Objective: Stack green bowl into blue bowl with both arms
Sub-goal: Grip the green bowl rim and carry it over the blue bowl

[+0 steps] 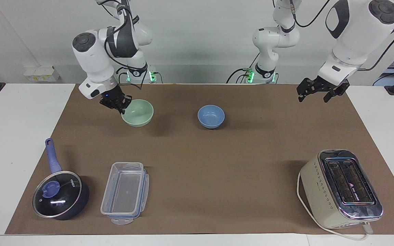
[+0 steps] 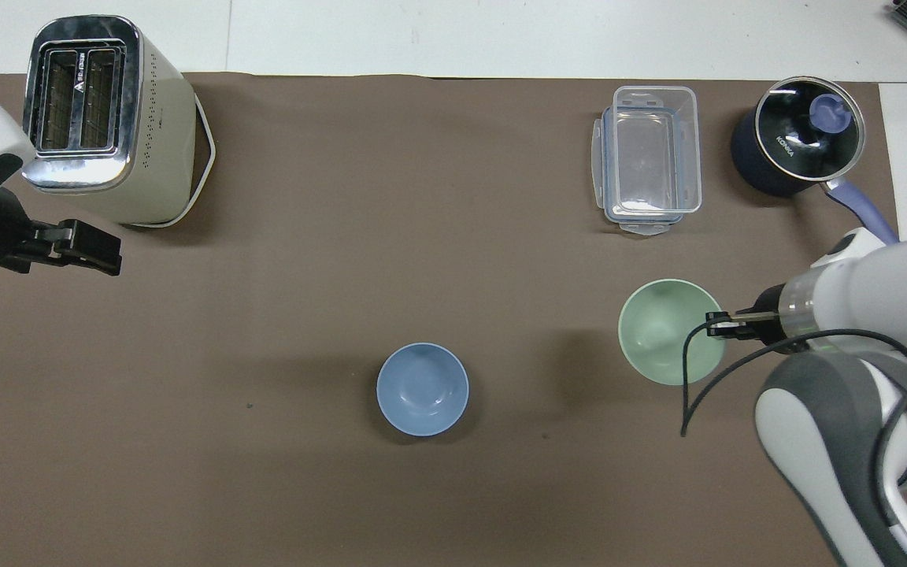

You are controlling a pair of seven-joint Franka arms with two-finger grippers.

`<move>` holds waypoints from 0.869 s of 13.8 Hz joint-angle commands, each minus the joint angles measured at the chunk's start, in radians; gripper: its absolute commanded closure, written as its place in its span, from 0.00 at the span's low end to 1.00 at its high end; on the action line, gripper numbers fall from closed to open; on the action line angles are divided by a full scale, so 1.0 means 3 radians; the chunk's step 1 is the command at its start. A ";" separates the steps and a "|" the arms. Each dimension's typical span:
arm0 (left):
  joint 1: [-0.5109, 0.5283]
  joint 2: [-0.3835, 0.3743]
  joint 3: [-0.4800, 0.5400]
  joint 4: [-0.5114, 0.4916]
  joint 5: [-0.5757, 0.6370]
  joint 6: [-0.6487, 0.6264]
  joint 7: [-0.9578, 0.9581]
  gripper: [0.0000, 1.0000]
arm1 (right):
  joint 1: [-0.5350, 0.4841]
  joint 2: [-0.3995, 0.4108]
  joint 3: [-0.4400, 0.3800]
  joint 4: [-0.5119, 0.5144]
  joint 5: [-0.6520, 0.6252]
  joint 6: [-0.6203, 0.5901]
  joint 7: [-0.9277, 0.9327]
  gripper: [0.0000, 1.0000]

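Note:
My right gripper (image 1: 121,106) is shut on the rim of the pale green bowl (image 1: 139,114) and holds it in the air above the brown mat, toward the right arm's end of the table. The gripper (image 2: 717,324) and the bowl (image 2: 662,331) also show in the overhead view. The light blue bowl (image 1: 211,116) stands empty on the mat near the middle, and shows in the overhead view (image 2: 422,388) too. A clear gap separates the two bowls. My left gripper (image 1: 315,97) is open and empty, raised over the mat at the left arm's end; it also shows in the overhead view (image 2: 99,253).
A cream toaster (image 1: 342,188) stands at the left arm's end, farther from the robots. A clear plastic container (image 1: 125,193) and a dark blue lidded saucepan (image 1: 60,194) stand at the right arm's end, farther from the robots than the green bowl.

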 commanded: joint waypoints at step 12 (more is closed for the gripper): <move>0.0045 0.0041 -0.0027 0.0090 -0.0008 -0.0080 0.0017 0.00 | 0.1481 0.0376 0.0059 0.0016 0.0206 0.0682 0.1553 1.00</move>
